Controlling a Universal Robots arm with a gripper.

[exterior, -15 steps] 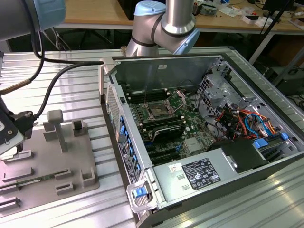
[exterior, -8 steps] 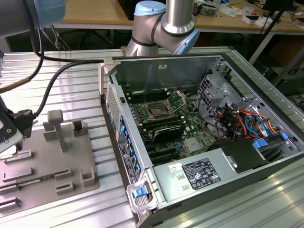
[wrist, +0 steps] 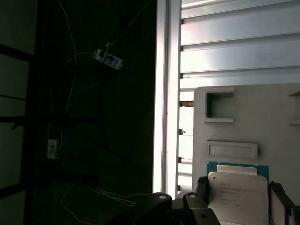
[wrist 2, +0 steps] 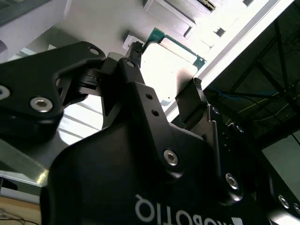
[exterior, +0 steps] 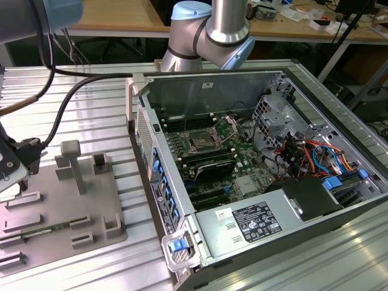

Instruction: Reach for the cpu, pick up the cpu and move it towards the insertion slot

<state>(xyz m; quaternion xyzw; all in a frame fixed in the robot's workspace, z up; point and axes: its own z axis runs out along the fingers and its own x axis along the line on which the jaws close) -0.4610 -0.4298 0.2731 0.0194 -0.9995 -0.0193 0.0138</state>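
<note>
- My gripper (wrist 2: 166, 65) is holding the cpu (wrist: 237, 197); my jaws are clamping it.
- The cpu is held above the grey tray (wrist: 243, 117), at the exterior view's left.
- The insertion slot (exterior: 200, 142) is sitting well apart, toward that view's right, inside the open computer case (exterior: 200, 94).

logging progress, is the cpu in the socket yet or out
Out: the cpu is above the grey tray, held by the gripper, far from the insertion slot.
</note>
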